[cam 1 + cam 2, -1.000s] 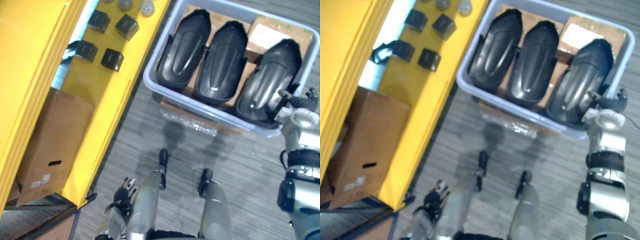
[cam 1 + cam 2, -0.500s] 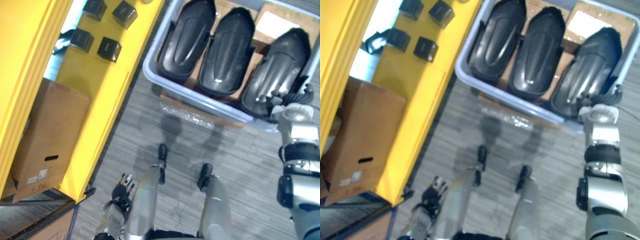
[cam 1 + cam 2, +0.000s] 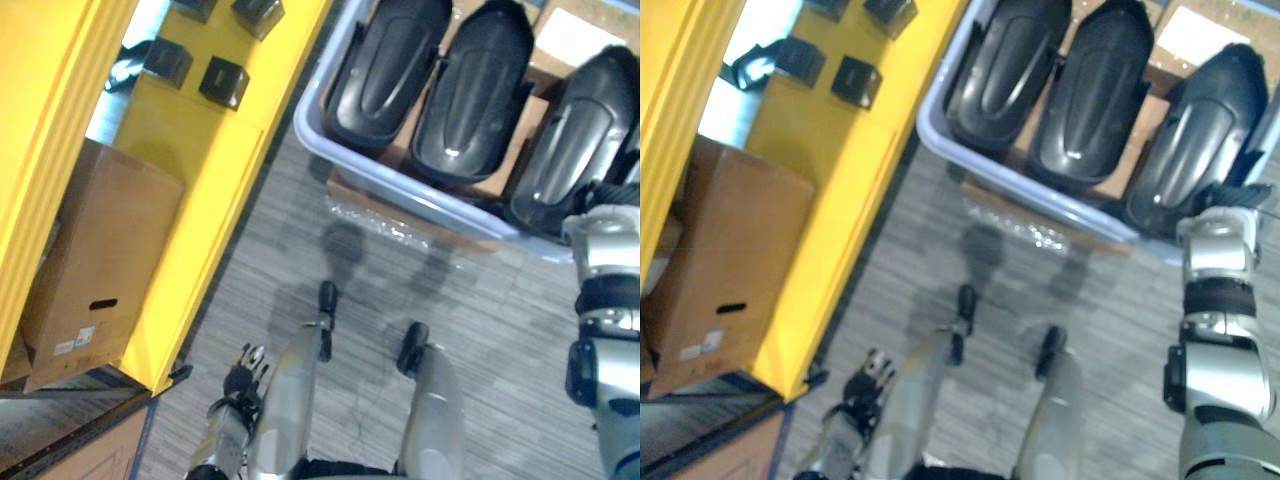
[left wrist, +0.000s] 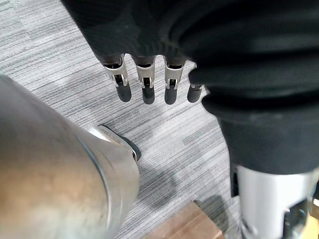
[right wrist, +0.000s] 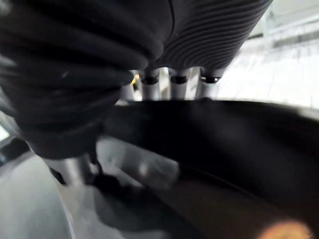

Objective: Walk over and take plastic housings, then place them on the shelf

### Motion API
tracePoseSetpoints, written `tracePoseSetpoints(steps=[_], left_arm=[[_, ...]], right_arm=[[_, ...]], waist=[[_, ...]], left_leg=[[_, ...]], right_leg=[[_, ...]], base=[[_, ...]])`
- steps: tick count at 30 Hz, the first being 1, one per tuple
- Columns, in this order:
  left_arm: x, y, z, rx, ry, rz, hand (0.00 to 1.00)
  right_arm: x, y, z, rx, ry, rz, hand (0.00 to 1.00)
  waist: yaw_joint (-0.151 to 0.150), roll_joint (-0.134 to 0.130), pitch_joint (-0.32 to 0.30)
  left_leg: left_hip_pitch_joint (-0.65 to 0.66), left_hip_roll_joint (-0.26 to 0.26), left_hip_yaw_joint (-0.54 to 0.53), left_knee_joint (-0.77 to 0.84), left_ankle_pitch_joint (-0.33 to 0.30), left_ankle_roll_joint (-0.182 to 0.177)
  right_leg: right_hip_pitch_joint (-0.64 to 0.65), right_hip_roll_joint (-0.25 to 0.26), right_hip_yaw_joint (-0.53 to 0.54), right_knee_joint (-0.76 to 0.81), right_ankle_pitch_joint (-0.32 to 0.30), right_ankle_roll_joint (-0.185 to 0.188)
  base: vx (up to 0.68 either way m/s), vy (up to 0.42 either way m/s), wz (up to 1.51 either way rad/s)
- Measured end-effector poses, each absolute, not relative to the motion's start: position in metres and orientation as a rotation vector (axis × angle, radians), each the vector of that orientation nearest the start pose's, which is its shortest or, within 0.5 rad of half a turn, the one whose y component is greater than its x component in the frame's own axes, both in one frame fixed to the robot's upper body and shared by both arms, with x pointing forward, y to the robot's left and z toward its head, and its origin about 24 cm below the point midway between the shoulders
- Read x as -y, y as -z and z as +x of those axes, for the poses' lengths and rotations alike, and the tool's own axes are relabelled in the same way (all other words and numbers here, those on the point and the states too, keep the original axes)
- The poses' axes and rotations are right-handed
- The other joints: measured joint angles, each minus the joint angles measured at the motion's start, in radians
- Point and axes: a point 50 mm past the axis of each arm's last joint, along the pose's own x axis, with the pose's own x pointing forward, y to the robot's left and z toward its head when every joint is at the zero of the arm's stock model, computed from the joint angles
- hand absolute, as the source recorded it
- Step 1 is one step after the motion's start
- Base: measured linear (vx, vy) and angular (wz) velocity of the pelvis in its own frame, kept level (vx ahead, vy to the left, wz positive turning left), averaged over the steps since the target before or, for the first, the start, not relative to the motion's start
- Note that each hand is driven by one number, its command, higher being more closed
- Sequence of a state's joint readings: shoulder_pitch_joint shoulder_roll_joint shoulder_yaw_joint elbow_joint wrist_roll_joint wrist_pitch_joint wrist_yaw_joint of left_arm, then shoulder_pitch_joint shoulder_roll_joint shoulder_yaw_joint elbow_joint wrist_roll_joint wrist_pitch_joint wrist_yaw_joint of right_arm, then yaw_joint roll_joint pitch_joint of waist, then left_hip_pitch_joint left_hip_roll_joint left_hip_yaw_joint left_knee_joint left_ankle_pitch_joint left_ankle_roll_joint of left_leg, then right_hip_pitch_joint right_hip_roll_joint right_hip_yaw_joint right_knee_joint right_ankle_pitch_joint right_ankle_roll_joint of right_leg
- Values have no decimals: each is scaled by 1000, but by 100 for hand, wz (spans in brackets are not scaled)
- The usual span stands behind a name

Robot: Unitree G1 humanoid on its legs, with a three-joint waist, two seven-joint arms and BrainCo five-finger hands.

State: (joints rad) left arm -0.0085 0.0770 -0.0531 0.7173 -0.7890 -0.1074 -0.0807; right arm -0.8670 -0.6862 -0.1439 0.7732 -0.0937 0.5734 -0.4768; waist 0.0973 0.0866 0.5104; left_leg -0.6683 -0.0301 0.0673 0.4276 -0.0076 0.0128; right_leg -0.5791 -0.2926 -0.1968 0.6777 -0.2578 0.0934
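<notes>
at the bin's (image 3: pixel 420 196) near right corner, eye view: right robot hand (image 3: pixel 612 192) sits at the rightmost housing's (image 3: pixel 575 140) near end, its long axis running away. left wrist view: left robot hand (image 4: pixel 143 82) relaxed, well short of the bin. right wrist view: housing close ahead; whether it's grasped, cannot tell.

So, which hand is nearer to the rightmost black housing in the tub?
Right. The right hand is at that housing, at its near end; the left hand hangs open low over the floor, far from it, by the yellow shelf.
</notes>
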Motion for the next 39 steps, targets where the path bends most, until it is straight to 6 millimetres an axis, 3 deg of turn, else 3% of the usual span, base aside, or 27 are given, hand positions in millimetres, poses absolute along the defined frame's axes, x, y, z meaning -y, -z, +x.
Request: tracePoseSetpoints(steps=[5, 9, 12, 17, 22, 26, 31, 34, 39], left_arm=[[-168, 94, 201, -509, -214, -699, 0], [-166, 84, 208, -435, -233, -821, 0], [-165, 73, 211, -330, -285, -968, 0], [-179, 59, 215, -212, -402, -1047, 0], [-196, 43, 216, -102, -506, -1036, 0], [-207, 16, 209, -31, -542, -776, 0], [-209, -35, 204, 147, -471, -413, 0], [-203, -67, 214, 248, -335, -198, 0], [-195, -98, 237, 351, -181, 29, 0]], right_arm=[[362, -186, 340, -269, 988, -511, 100], [365, -192, 339, -211, 1010, -520, 100], [368, -184, 331, -177, 1064, -551, 100], [372, -195, 318, -43, 1170, -527, 100], [377, -188, 305, 33, 1235, -519, 100], [370, -169, 293, 76, 1234, -542, 100], [365, -147, 278, 93, 1235, -644, 100], [351, -158, 275, 239, 1206, -724, 100], [317, -178, 281, 473, 1076, -805, 100]], waist=[[0, 0, 0], [-3, 0, 0], [-3, 1, 0], [-4, -1, -1], [-22, -16, -7], [-28, -51, -26], [-37, -84, -137], [-60, -86, -162], [-74, -88, -203]], left_leg=[[3, -1, 3, 2, 0, 0], [10, 2, 9, 0, 1, 0], [46, 7, 17, -4, 2, 1], [118, 5, 24, -28, 0, 3], [239, 22, 52, -104, 8, 0], [373, 19, 40, -201, 38, -16], [463, 21, 20, -271, 44, -24], [498, 13, 1, -271, 44, -24], [550, 22, 5, -294, 42, -26]], right_leg=[[4, -3, 0, 3, 0, 1], [13, -5, -4, 4, 0, 1], [63, -7, -23, -5, -1, 3], [138, -7, -29, -31, -1, 6], [277, -5, -77, -108, 0, 11], [422, 20, -106, -223, 23, 22], [574, 69, -142, -409, 79, 32], [647, 78, -159, -476, 111, 37], [705, 98, -153, -541, 150, 33]], base=[[0, 0, 0], [-7, -27, 4], [23, -43, 11], [11, -10, 2], [32, -36, 17], [117, -45, 5], [157, -42, 6], [131, 1, 12], [26, -3, -9]])
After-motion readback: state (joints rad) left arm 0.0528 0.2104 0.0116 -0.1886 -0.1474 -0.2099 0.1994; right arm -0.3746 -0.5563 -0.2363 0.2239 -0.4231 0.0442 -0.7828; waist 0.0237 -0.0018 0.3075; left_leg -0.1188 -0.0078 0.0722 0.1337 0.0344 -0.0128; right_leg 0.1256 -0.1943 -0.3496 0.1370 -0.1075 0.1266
